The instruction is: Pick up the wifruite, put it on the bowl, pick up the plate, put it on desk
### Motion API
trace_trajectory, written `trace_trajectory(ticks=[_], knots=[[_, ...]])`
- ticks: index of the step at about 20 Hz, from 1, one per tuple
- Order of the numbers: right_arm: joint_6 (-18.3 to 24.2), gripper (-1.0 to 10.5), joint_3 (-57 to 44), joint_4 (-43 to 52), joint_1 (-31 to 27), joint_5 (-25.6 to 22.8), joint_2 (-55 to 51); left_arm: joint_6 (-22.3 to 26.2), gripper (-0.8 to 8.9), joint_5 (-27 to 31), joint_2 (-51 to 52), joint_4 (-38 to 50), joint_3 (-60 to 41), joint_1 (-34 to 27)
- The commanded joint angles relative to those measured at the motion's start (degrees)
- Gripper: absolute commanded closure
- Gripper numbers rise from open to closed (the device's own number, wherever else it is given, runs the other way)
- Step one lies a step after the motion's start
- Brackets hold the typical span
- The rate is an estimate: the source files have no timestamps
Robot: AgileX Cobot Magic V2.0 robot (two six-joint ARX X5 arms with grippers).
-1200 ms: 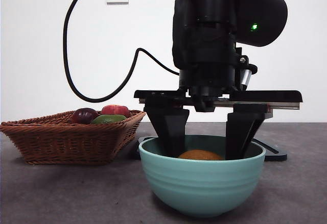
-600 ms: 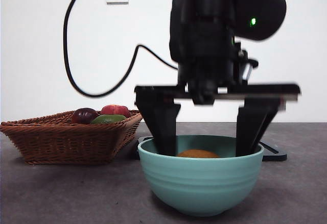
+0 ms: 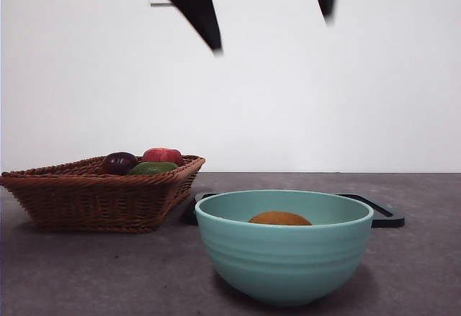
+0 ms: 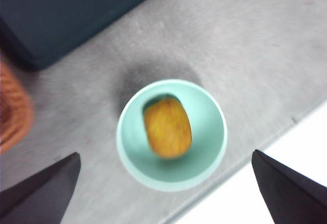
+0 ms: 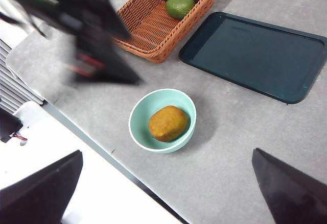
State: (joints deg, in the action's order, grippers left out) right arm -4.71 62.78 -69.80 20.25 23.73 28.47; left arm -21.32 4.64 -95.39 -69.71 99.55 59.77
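Wifruite on its side in bowl, long axis level; both grippers wide apart, empty.

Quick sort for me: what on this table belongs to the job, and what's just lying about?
Job:
- oval orange-brown fruit, lying in the bowl
- glossy mint-green ceramic bowl
- flat dark rectangular tray, likely the "plate"
- grey-brown matte desk
- left end effector, open, high above the bowl

Lying about:
- brown wicker basket
- red apple, green fruit, dark purple fruit inside the basket
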Motion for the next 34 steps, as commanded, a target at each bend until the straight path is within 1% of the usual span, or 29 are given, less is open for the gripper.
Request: trace_trajectory(ticks=[1, 3, 4, 9, 13, 16, 21, 24, 26, 28, 31, 34], knots=[[0.9, 3.4, 1.1, 0.7, 0.3, -1.5, 0.1, 3.8, 2.11, 0.3, 4.4, -2.8, 1.7, 0.7], [0.9, 3.4, 1.1, 0.7, 0.3, -4.4, 0.1, 7.3, 2.11, 0.3, 8.6, -5.5, 1.7, 0.7], [0.9, 3.4, 1.1, 0.7, 0.3, -4.9, 0.1, 8.2, 2.11, 0.3, 10.6, -6.4, 1.6, 0.7], [0.7, 3.4, 1.1, 0.7, 0.3, -4.8, 0.1, 11.1, 2.11, 0.3, 20.5, -8.9, 0.9, 0.7], [-0.8, 3.4, 1.1, 0.7, 0.3, -4.8, 0.2, 12.0, 2.11, 0.3, 31.5, -8.3, -4.5, 0.6], [-1.5, 3.4, 1.1, 0.7, 0.3, -4.7, 0.2, 12.9, 2.11, 0.3, 41.5, -5.7, -11.0, 0.6], [-2.7, 3.4, 1.1, 0.8, 0.3, -4.8, 0.2, 12.3, 2.11, 0.2, 59.5, 0.2, -24.8, 0.6], [-5.0, 3.4, 1.1, 0.7, 0.3, -6.1, 0.2, 9.6, 2.12, -0.7, 69.2, 1.9, -30.9, 0.6], [-5.9, 3.4, 1.1, 0.7, 0.3, -6.2, 0.3, 8.5, 2.12, -0.7, 73.8, 2.0, -32.9, 0.6], [-6.6, 3.7, 1.1, 0.7, 0.3, -6.2, 1.0, 8.2, 2.12, -0.8, 75.9, 2.0, -33.2, 0.6], [-7.3, 3.7, 1.1, 0.7, 0.4, -5.3, 4.1, 8.2, 2.12, -0.7, 76.4, 2.0, -33.2, 0.6], [-7.2, 3.7, 1.1, 0.8, 0.4, -2.5, 8.8, 8.3, 2.12, -0.7, 76.3, 2.0, -33.2, 0.6]])
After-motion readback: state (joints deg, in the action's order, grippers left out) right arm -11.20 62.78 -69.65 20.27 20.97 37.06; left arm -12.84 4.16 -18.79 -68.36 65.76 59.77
